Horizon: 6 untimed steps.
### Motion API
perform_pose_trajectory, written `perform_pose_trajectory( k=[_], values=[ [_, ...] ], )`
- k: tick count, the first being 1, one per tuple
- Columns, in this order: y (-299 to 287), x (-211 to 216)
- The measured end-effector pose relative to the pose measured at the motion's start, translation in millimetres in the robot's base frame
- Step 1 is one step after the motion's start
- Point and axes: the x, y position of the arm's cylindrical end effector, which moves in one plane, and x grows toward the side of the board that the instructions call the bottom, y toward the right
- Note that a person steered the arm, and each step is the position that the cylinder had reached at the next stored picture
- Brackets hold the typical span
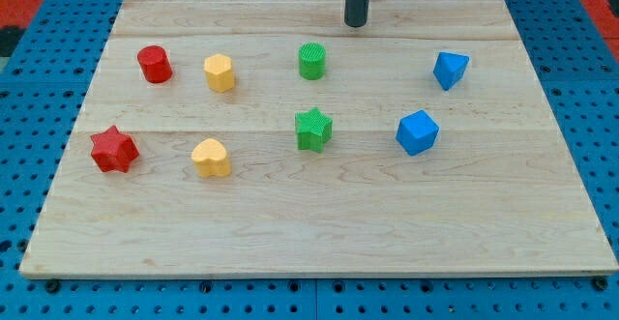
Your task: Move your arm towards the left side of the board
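Observation:
My tip (pixel 356 24) is near the view's top edge of the wooden board (pixel 319 223), right of centre. The green cylinder (pixel 311 61) is the nearest block, below and left of the tip, apart from it. Further left in the upper row are a yellow hexagonal block (pixel 220 72) and a red cylinder (pixel 154 65). In the lower row are a red star (pixel 114 150), a yellow heart (pixel 211 158) and a green star (pixel 312 130). The tip touches no block.
Two blue blocks sit at the view's right: a blue angular block (pixel 450 70) and a blue cube (pixel 417 132). A blue pegboard surface (pixel 39 11) surrounds the board.

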Motion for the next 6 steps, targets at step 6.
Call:
perform_pose_trajectory(
  k=[6],
  values=[
    [-244.4,-28.9]
  ],
)
